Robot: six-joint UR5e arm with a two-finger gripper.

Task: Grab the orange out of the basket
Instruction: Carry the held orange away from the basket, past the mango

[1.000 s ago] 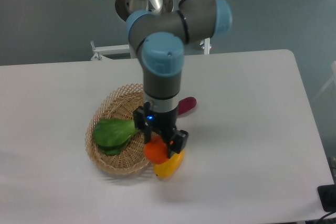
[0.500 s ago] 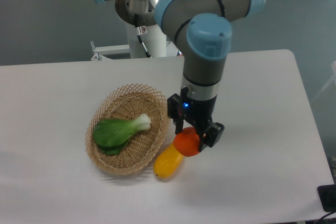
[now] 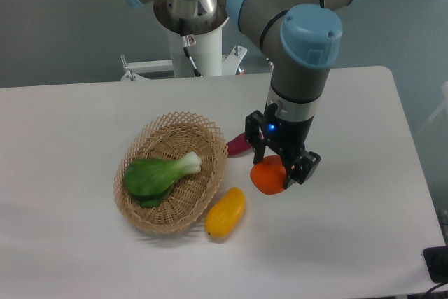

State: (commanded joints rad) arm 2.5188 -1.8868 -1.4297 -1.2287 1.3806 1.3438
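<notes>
The orange (image 3: pixel 269 177) is round and bright orange, held between the black fingers of my gripper (image 3: pixel 278 173), which is shut on it. It hangs over the white table to the right of the basket (image 3: pixel 143 209), well outside its rim. The basket is a light tan oval of woven wicker at centre left. The fruit does not touch the table.
A green bok choy (image 3: pixel 157 175) lies inside the basket. A yellow mango (image 3: pixel 225 212) rests on the table against the basket's lower right rim. A dark red object (image 3: pixel 239 146) lies just behind my gripper. The arm's base (image 3: pixel 192 40) stands at the table's far edge.
My gripper has carried the orange to the right, from the basket's right rim out over the table. The mango and bok choy have stayed put.
</notes>
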